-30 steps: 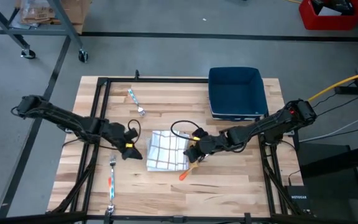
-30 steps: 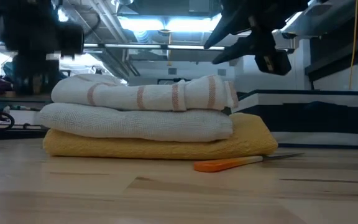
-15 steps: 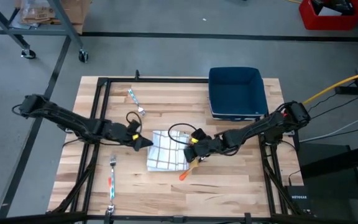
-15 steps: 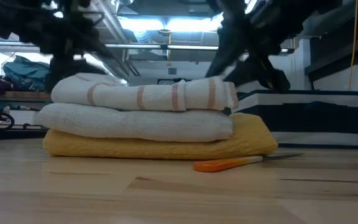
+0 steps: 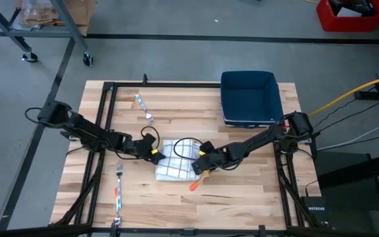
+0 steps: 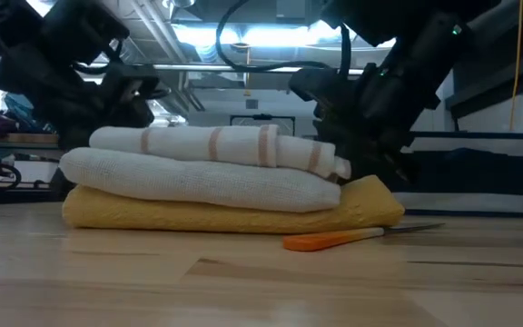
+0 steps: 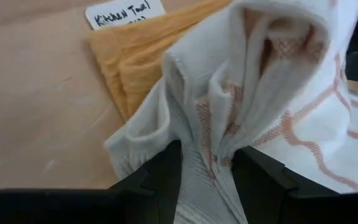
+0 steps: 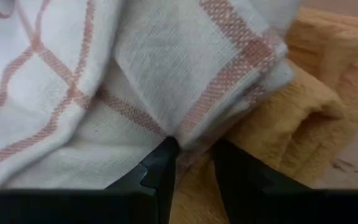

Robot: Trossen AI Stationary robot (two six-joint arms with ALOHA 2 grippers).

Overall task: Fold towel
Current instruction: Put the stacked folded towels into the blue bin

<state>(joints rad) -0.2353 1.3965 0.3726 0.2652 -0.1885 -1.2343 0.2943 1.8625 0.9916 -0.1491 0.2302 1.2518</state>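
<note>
While your left pincer (image 7: 207,171) is part open at the checked towel's (image 5: 176,160) left edge, your right pincer (image 8: 193,163) is part open at its right edge; it lies atop a yellow towel (image 6: 225,211) mid-desk (image 5: 242,204).

This is a robotics lab or workshop floor, not a home. The pale wooden butcher-block table (image 5: 242,197) stands on a bare grey concrete floor (image 5: 176,59), and beyond the table's far edge a black line (image 5: 242,39) runs across that floor. Metal frames on caster wheels (image 5: 87,59) stand off the table's far left corner, a red plastic bin (image 5: 351,14) off its far right. Past the table, long fluorescent ceiling lights (image 6: 243,34) hang among exposed pipes and ducts (an industrial ceiling).
</note>
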